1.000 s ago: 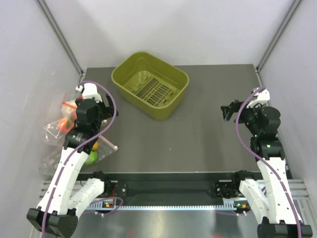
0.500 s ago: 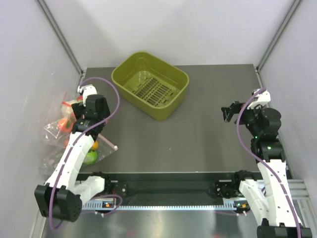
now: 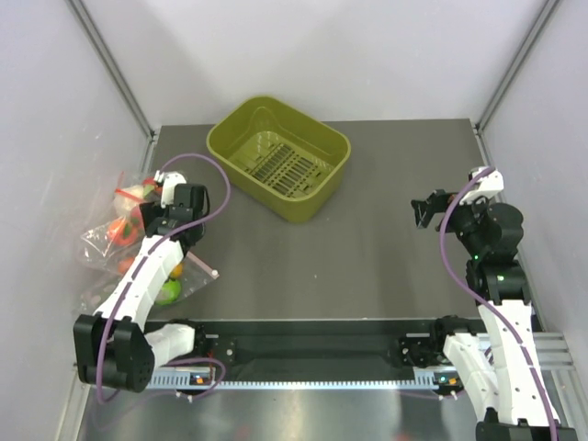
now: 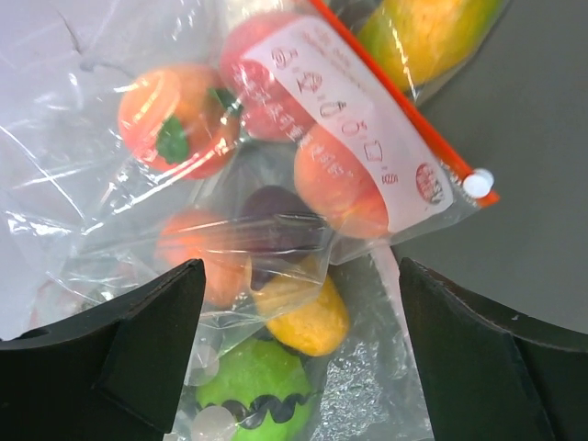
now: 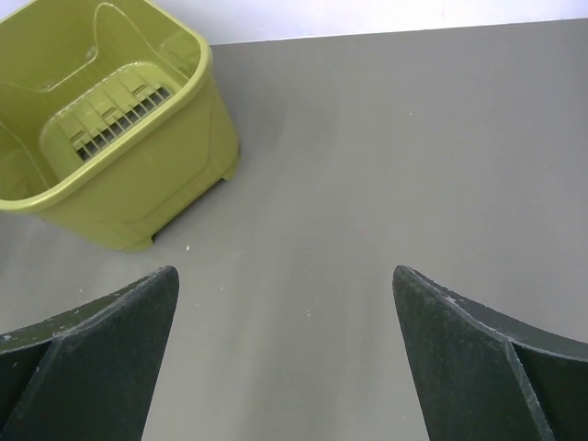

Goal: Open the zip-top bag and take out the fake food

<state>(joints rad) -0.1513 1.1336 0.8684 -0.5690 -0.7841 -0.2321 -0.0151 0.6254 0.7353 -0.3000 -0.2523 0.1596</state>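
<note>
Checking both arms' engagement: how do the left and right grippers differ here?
The left gripper hovers over the zip-top bag in a pile of bags at the table's left edge; the right gripper hovers over bare table on the right side. The left one faces the bagged fake food; the right one faces the green basket. Both are open, holding nothing.

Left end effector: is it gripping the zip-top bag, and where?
No. The left end effector is open above the zip-top bag, holding nothing. The right end effector is empty too.
</note>
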